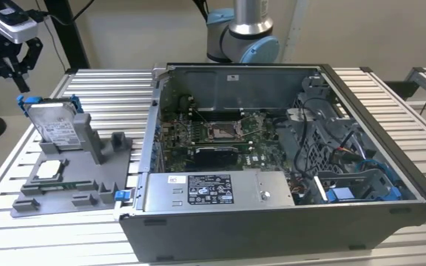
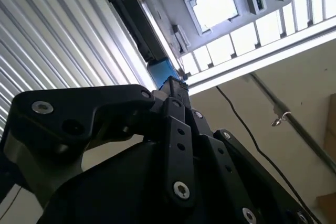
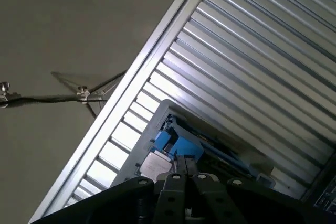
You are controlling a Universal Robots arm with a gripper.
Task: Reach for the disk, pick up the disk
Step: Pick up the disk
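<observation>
The disk [image 1: 56,123] is a silver-grey hard drive with blue rails. It stands on edge in a grey holder [image 1: 87,185] on the exterior view's left. My gripper [image 1: 20,86] hangs above and behind the disk's upper corner, clear of it, with its black fingers drawn together and nothing between them. In the first wrist view, the fingertips of the gripper [image 3: 188,174] point at the disk's [image 3: 178,148] blue-railed end. The second wrist view has the gripper [image 2: 170,81] tip over the disk [image 2: 134,14], which is seen edge-on.
A small square processor chip [image 1: 50,169] [image 2: 212,6] lies flat on the grey holder. An open computer case [image 1: 272,227] stands to the exterior view's right of the holder. The arm's base [image 1: 243,39] rises behind it. All rest on a slatted metal table [image 1: 102,88].
</observation>
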